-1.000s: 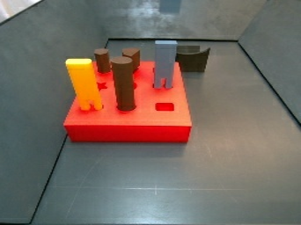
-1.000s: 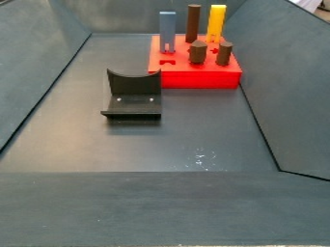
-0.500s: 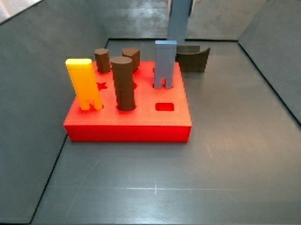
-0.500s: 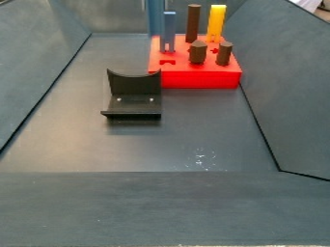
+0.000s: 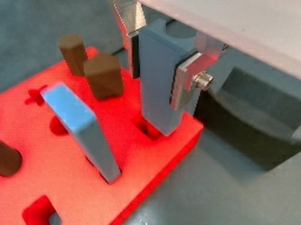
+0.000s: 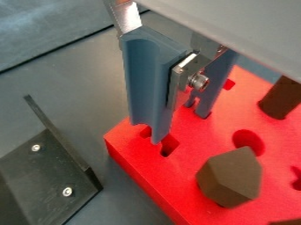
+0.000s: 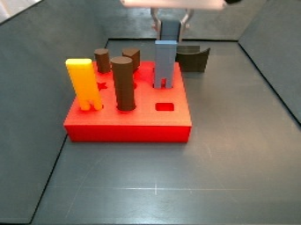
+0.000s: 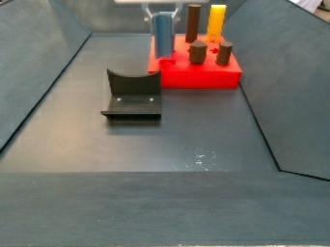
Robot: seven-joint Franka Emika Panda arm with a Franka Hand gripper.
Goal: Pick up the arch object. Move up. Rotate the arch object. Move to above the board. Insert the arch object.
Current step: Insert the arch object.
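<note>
The tool (image 6: pixel 163 66) was over the board's (image 7: pixel 127 127) far edge, its silver fingers (image 5: pixel 188 77) clamped on the top of the arch (image 7: pixel 166 63). The arch hung upright with its legs just above the board's holes, beside a brown peg (image 7: pixel 126 85).

In a side view the gripper (image 7: pixel 172 26) stood at the top, its fingers (image 7: pixel 159 24) down around the head of the arch object (image 7: pixel 166 64). The arch object hung upright just above the back of the board (image 7: pixel 127 126), legs down. A yellow two-legged block (image 7: pixel 81 84) and a tall brown peg (image 7: pixel 125 85) stood upright on the board.
</note>
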